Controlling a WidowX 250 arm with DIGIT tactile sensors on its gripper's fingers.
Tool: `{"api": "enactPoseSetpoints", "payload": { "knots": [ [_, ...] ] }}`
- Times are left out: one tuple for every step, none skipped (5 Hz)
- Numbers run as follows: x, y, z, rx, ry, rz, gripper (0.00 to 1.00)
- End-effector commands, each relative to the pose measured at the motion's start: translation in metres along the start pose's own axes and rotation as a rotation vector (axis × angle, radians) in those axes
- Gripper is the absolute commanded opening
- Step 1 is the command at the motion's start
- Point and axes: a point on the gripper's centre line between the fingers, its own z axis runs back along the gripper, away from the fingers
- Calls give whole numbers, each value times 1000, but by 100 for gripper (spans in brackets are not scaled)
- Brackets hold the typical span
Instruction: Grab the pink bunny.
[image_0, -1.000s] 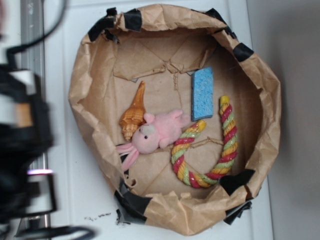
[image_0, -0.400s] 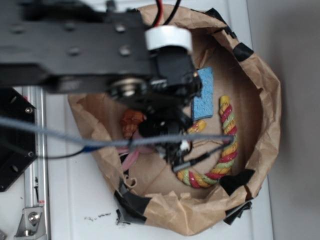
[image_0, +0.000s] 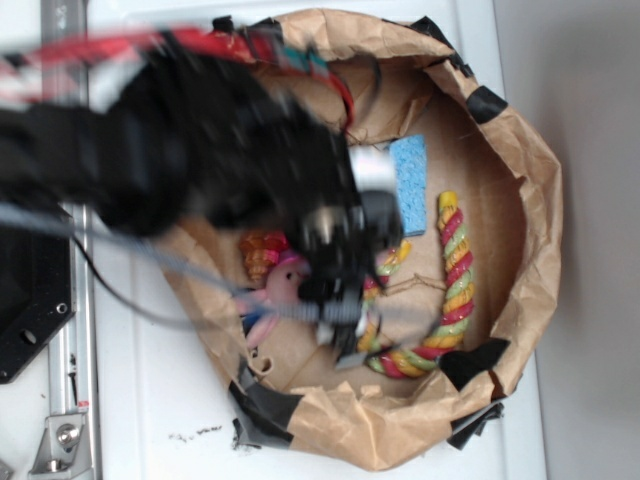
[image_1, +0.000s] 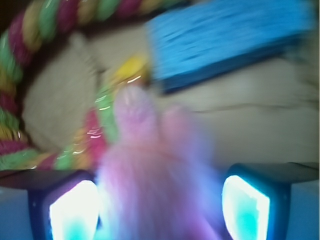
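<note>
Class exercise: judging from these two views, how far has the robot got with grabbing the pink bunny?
Done: the gripper is inside the paper bag, its fingers on either side of the pink bunny. In hand: lining up; the wrist view is blurred, and a gap shows beside the right finger. Left: closing on the bunny and lifting it.

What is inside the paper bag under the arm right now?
Inside the paper bag: the pink bunny, an orange shell toy, a blue sponge and a twisted rope. The arm covers the bunny's body and part of the rope.

One bunny (image_0: 283, 283), rope (image_0: 455, 290), sponge (image_0: 408, 183) (shell (image_0: 262, 250) too).
</note>
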Motion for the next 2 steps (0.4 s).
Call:
{"api": "enactPoseSetpoints", "payload": {
  "knots": [
    [-8,-23,4,17,105,-150,0],
    [-4,-13,55,-17,61,-157,0]
  ]
}}
